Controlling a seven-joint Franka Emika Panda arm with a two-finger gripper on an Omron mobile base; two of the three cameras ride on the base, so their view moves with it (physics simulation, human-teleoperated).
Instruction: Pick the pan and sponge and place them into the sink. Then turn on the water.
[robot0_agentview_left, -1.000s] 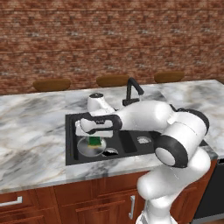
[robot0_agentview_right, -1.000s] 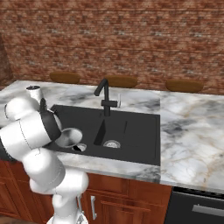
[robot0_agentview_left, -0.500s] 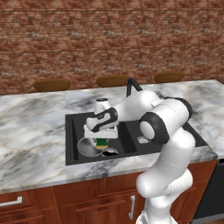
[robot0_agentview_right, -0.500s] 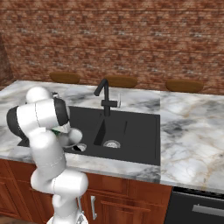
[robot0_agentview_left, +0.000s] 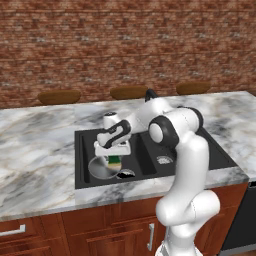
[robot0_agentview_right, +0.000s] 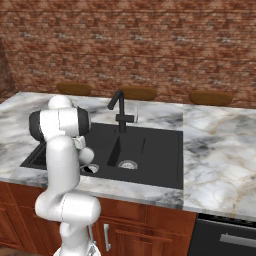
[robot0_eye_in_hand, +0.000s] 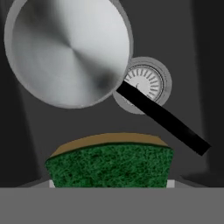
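The silver-grey pan (robot0_agentview_left: 101, 168) lies flat in the left bowl of the black sink (robot0_agentview_left: 145, 150), its black handle (robot0_eye_in_hand: 162, 118) running across the round drain (robot0_eye_in_hand: 146, 83). My gripper (robot0_agentview_left: 114, 151) hangs low over that bowl, shut on the green and yellow sponge (robot0_agentview_left: 115, 161). In the hand view the sponge (robot0_eye_in_hand: 109, 166) sits right at the bottom between the fingers, green face towards the camera, with the pan (robot0_eye_in_hand: 65, 52) below and beyond it. I cannot tell whether the sponge touches the pan's rim. The black faucet (robot0_agentview_right: 119, 107) stands behind the sink (robot0_agentview_right: 155, 145) with no water running.
Marble counter (robot0_agentview_left: 40, 150) surrounds the sink, with a brick wall behind. The right bowl holds just its drain (robot0_agentview_right: 128, 164). My arm's elbow (robot0_agentview_left: 167, 130) arches over the middle of the sink. Wooden cabinets sit under the counter.
The arm's elbow has swung across over the sink and the hand has turned. The sponge stays in the grip over the left bowl, shifted slightly right. The pan has not moved.
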